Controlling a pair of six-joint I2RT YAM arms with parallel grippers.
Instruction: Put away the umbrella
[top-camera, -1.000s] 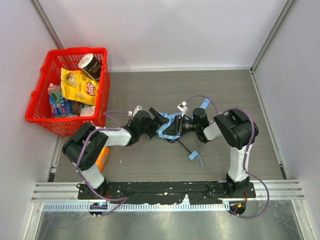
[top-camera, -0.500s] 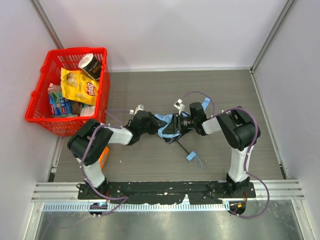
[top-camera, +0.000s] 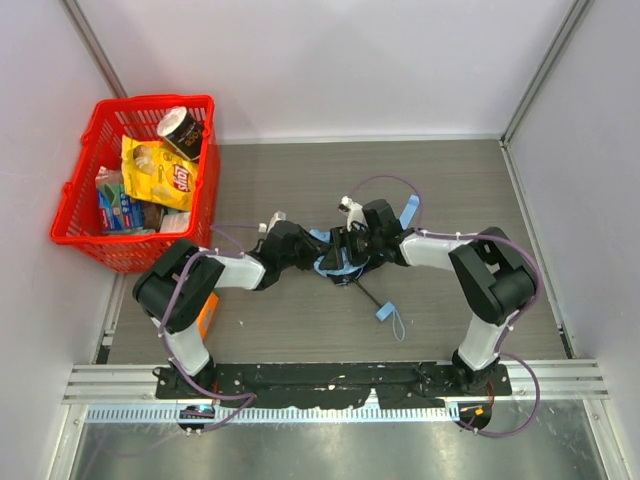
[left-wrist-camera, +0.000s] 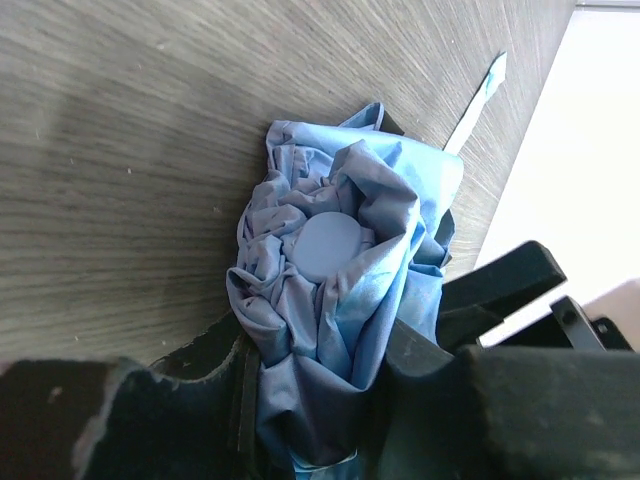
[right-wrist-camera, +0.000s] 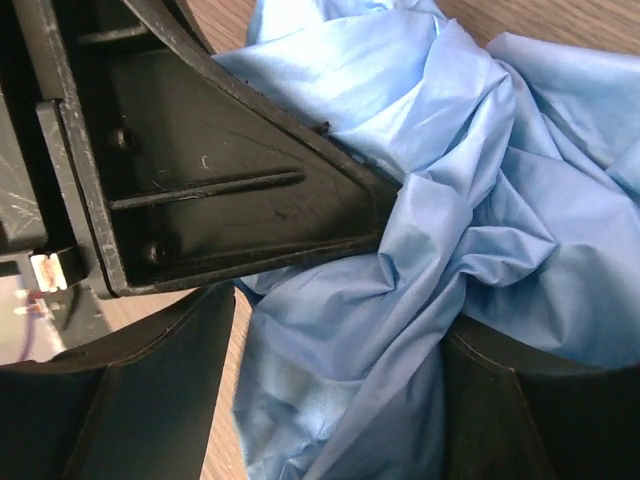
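One blue umbrella (top-camera: 325, 263), bunched up in the middle of the bench (top-camera: 450, 180), right between my two hands. My left hand (left-wrist-camera: 320, 400) is pinched onto its cloth. My right hand (right-wrist-camera: 340, 400) stands wide, cloth loose between its fingers. One red basket (top-camera: 130, 105) sits far left; its yellow packet (top-camera: 160, 170) carries red lettering too small to read.

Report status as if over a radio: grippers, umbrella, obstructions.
Left fingers shut on umbrella. Right fingers spread around its cloth. Black shaft and blue strap loose on table.
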